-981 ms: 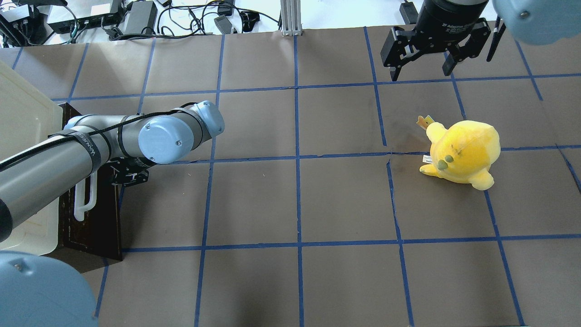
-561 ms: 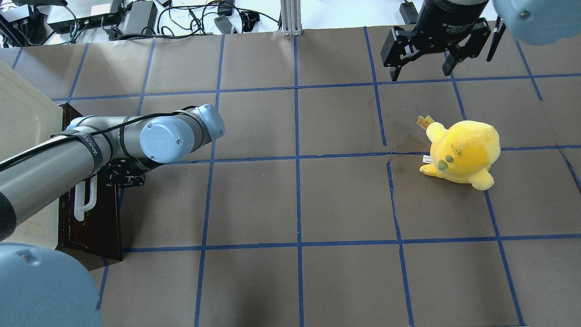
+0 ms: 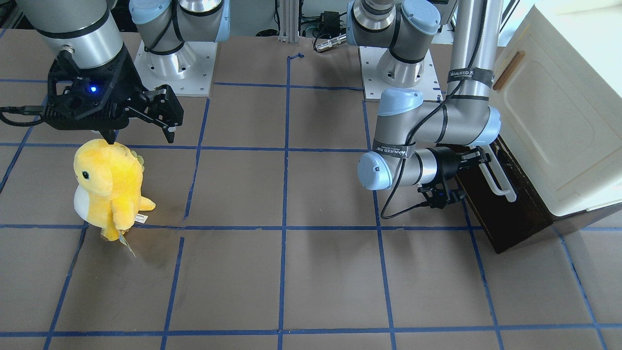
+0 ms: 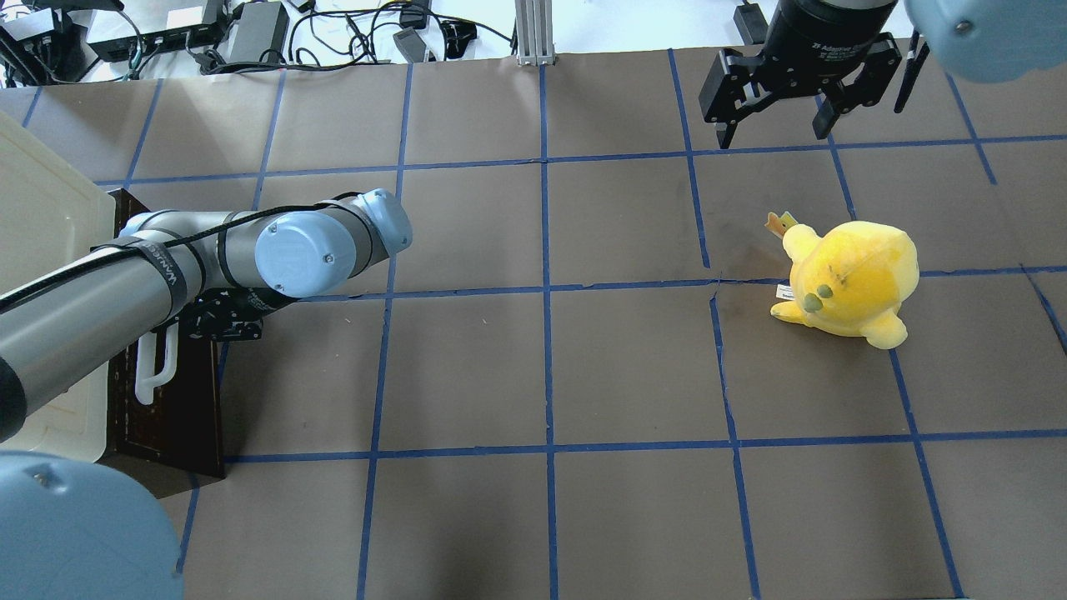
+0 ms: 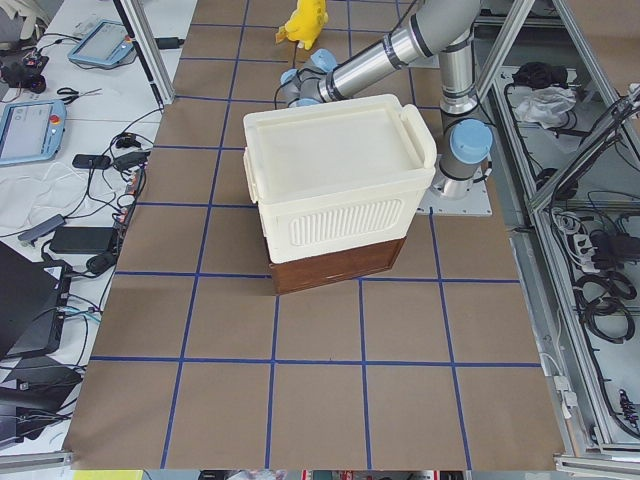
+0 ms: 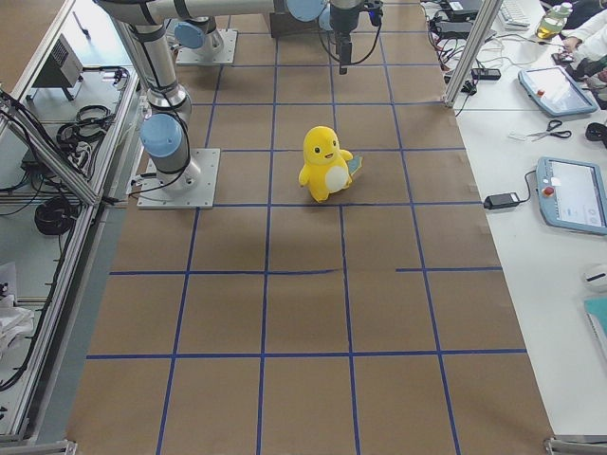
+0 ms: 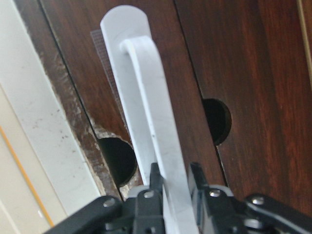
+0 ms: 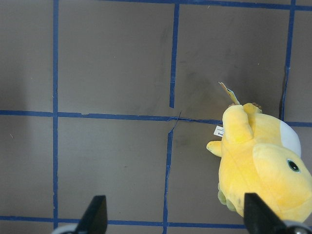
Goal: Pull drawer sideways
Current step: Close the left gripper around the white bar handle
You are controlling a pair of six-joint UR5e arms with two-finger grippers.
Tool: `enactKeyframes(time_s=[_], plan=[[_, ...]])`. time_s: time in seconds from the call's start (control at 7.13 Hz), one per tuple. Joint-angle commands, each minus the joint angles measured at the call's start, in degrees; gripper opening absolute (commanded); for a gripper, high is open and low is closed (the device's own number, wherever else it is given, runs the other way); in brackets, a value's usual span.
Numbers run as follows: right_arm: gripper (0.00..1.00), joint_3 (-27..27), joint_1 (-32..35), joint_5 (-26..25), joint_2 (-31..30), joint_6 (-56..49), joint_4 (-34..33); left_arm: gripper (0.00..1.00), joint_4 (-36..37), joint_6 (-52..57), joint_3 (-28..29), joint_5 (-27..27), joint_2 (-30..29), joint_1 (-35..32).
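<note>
The dark brown wooden drawer (image 4: 171,400) sits at the table's left edge under a cream-white cabinet (image 4: 42,225). It also shows in the front view (image 3: 510,218). Its long white bar handle (image 4: 157,367) runs along its front. My left gripper (image 7: 174,178) is shut on the white handle (image 7: 146,97) near one end, one finger on each side. In the front view the left gripper (image 3: 478,158) meets the handle (image 3: 500,182). My right gripper (image 4: 775,133) hangs open and empty at the far right.
A yellow plush toy (image 4: 850,279) stands on the right half of the table, below the right gripper (image 3: 141,133); it also shows in the right wrist view (image 8: 263,170). The cabinet door (image 3: 549,112) has a small brown handle (image 3: 508,70). Cables and boxes (image 4: 250,25) lie past the far edge.
My left gripper has closed on the drawer handle. The drawer itself has not visibly moved. The right arm is still.
</note>
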Motion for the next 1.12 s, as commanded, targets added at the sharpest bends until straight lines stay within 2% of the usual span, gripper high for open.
enactKeyframes(time_s=[0.0, 0.42, 0.7, 0.98], plan=[[1.0, 0.0, 0.0, 0.0, 0.0, 0.0, 0.0, 0.15, -1.49, -0.03, 0.12, 0.0, -0.17, -0.01], [1.0, 0.0, 0.0, 0.0, 0.0, 0.0, 0.0, 0.14, -1.49, -0.03, 0.12, 0.0, -0.78, -0.19], [1.0, 0.0, 0.0, 0.0, 0.0, 0.0, 0.0, 0.09, -1.23, -0.03, 0.21, 0.0, -0.7, -0.27], [1.0, 0.0, 0.0, 0.0, 0.0, 0.0, 0.0, 0.08, -1.4, -0.03, 0.73, -0.09, -0.7, -0.45]])
